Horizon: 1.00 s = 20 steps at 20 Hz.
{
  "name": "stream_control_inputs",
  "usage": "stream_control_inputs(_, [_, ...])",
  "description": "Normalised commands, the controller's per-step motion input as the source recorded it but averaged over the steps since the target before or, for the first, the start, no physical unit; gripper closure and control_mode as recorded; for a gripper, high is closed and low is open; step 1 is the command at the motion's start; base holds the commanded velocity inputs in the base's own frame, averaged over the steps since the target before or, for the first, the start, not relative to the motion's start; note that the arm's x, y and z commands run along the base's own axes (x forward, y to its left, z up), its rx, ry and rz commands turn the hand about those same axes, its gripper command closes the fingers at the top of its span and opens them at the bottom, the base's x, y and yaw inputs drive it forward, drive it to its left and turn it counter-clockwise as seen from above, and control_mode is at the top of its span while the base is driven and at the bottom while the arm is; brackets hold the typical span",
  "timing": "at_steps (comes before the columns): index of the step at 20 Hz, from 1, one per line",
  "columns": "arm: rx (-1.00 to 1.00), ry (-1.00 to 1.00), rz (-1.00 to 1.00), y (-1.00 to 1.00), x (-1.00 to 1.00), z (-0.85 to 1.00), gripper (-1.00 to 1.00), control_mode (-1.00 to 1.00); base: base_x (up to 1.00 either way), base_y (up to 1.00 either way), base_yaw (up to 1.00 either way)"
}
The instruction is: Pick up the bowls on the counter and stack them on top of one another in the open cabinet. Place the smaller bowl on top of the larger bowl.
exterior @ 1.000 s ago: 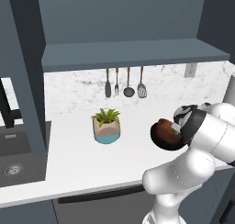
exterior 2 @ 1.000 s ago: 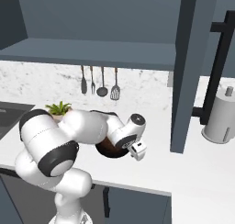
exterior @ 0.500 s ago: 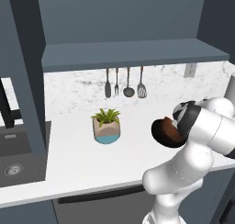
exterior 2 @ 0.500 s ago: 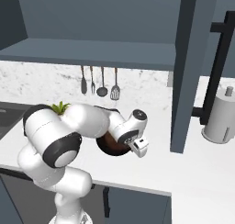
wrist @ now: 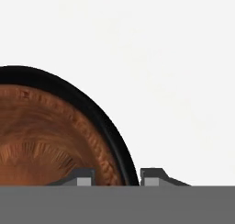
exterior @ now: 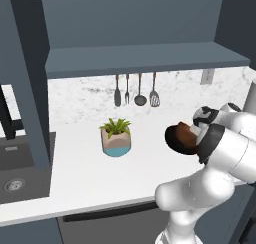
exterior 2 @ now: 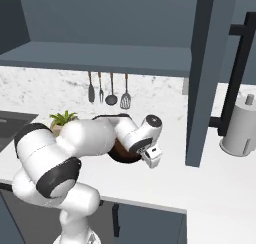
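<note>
The hand (wrist: 117, 176) pinches the rim at three o'clock of the bowl (wrist: 50, 136) just off the counter (wrist: 174, 58); the cabinet (exterior: 145, 55) waits.

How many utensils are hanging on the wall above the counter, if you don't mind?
4, side by side under the cabinet shelf: utensil one, utensil two, the ladle and the spatula. None looks hidden.
</note>
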Motion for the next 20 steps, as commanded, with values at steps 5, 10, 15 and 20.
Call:
stream_control_inputs(5, [0.00,-0.31,-0.18,0.33,-0.70,1.00,1.00,-1.00,0.00,0.00,0.00])
stream_control_inputs(10, [0.00,-0.25,-0.16,0.37,-0.61,1.00,1.00,-1.00,0.00,0.00,0.00])
stream_control_inputs(15, [0.00,-0.18,-0.12,0.21,-0.48,1.00,1.00,-1.00,0.00,0.00,0.00])
stream_control_inputs(20, [0.00,-0.11,-0.11,0.06,-0.44,1.00,1.00,-1.00,0.00,0.00,0.00])
